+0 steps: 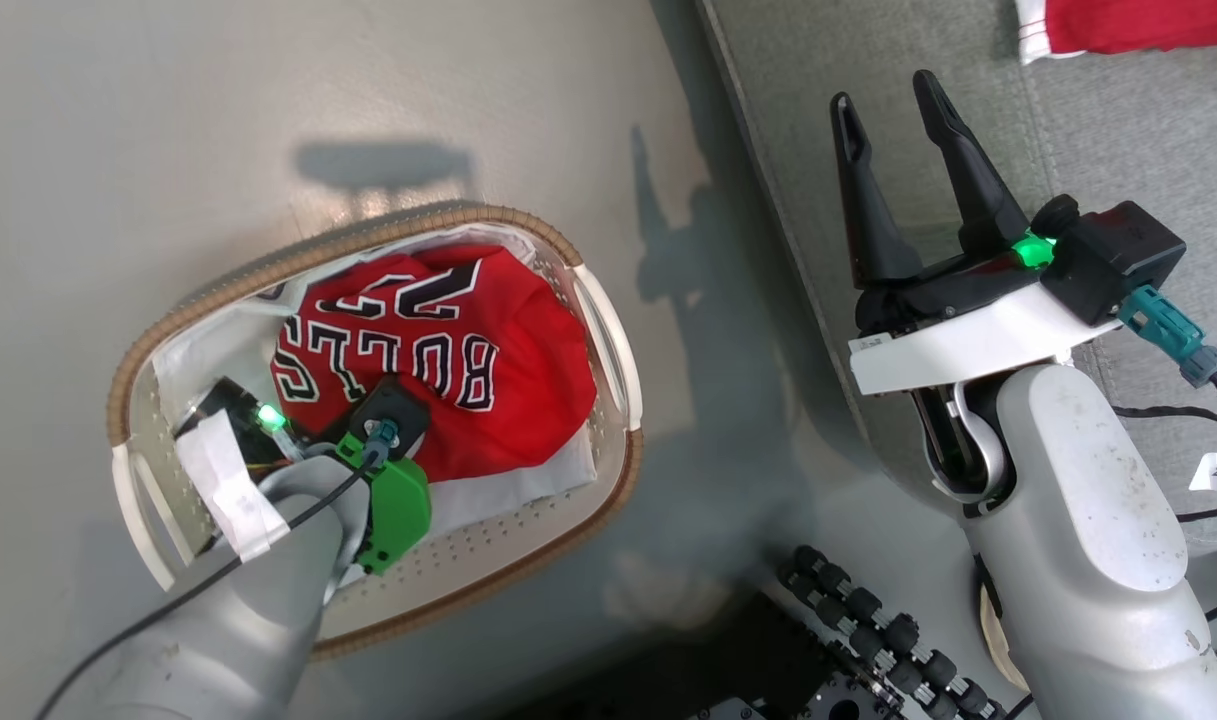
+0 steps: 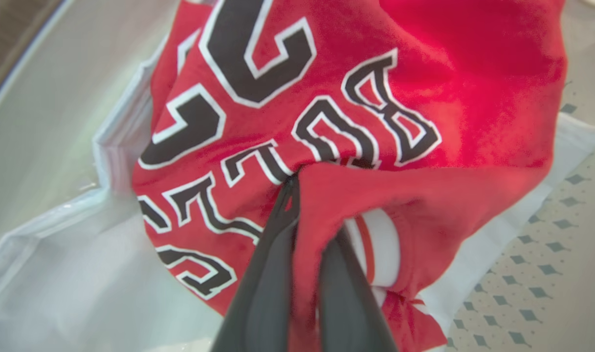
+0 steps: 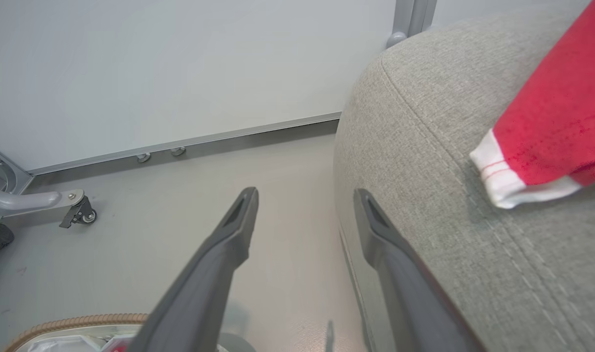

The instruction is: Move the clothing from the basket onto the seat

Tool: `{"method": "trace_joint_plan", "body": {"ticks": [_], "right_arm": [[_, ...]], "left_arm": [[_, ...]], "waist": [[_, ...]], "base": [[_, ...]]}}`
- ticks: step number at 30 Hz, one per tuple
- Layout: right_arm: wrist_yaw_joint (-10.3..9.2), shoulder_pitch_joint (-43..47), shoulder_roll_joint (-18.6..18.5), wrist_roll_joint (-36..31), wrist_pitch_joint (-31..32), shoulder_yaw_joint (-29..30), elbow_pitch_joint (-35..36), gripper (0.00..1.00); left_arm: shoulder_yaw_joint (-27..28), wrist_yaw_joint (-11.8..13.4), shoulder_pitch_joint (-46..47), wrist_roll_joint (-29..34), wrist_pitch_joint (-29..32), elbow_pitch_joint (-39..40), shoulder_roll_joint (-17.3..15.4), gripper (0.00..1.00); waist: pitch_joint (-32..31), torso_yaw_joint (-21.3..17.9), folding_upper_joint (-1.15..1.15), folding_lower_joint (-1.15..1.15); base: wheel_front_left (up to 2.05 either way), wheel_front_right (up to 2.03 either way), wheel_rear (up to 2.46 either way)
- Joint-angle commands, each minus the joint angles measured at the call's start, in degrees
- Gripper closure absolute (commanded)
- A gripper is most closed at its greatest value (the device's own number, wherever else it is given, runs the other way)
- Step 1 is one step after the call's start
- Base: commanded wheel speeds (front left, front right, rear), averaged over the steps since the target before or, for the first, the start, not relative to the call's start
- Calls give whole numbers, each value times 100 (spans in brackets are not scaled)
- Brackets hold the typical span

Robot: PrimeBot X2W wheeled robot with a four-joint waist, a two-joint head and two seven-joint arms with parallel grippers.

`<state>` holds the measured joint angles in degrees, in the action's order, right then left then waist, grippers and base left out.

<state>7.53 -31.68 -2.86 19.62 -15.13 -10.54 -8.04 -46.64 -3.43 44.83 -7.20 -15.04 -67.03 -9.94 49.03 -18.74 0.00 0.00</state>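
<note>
Closest in, at the bottom middle of the left wrist view, the left gripper (image 2: 314, 215) has its two dark fingers pressed onto a fold of the jersey (image 2: 375, 98). Red cloth is bunched between them and drapes over the right-hand finger. The pinch sits just below the black-and-white lettering, probably because a raised fold gives the fingers something to bite. A white band with a red stripe peeks out under the fold; I cannot tell whether it belongs to the jersey.

In the head view the left arm reaches down into the basket (image 1: 528, 235) at the lower left of the frame, and its wrist covers the grip. The jersey lies heaped in the middle of the basket on the white lining (image 1: 508, 490), so by my reading this garment is gripped but not yet lifted out.

Further right in the head view, the right gripper (image 1: 883, 95) holds nothing. Its fingers are spread wide and point toward the top edge, above the border of the seat (image 1: 1118, 150). It seems parked there to leave the other arm's path free.

Farthest off, in the upper right corner, a red piece with white trim (image 1: 1118, 25) lies on the seat. The right wrist view shows it resting on the grey cushion, well apart from the spread fingers. One garment looks delivered, with the jersey left to carry over.
</note>
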Motion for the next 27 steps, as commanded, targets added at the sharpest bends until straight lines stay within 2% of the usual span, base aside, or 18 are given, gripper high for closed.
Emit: {"method": "trace_joint_plan", "body": {"ticks": [1,10,27], "right_arm": [[-8,20,-15,-26,-1,33,-45,0],[-8,259,-15,-221,-2,137,-261,0],[-8,1004,-18,-572,-1,348,-674,0]], "left_arm": [[116,37,-178,-163,-17,157,9,100],[545,23,-781,-506,-18,1129,113,100],[1587,-95,-2208,-485,-13,3045,423,100]], "waist": [[-240,51,0,0],[-1048,278,0,0],[-2601,948,0,0]], "base": [[0,0,0],[0,0,0],[0,0,0]]}}
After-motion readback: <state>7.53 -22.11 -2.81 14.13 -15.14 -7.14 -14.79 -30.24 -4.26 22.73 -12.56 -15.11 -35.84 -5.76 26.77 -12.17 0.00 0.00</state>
